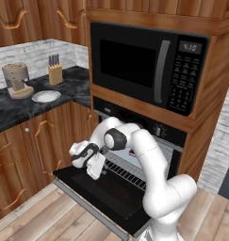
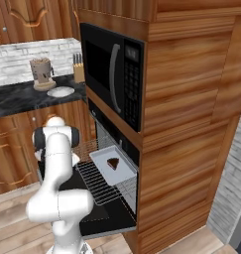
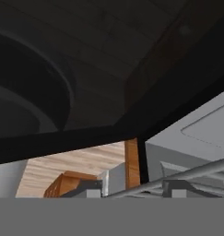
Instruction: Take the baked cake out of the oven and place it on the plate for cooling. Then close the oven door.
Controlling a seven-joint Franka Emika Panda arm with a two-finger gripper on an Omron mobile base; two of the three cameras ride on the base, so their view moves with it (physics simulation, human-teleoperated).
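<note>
The gripper hangs low over the dropped oven door — whether its jaws grip anything can't be made out. The baked cake sits on the tray on the pulled-out rack, so the hand could snag wire or nudge the tray.

microwave display, digits roughly "4:10"

Dark marble desk carrying white plate, coffee machine, knife block; pulled-out oven rack bearing grey tray with cake slice
</note>
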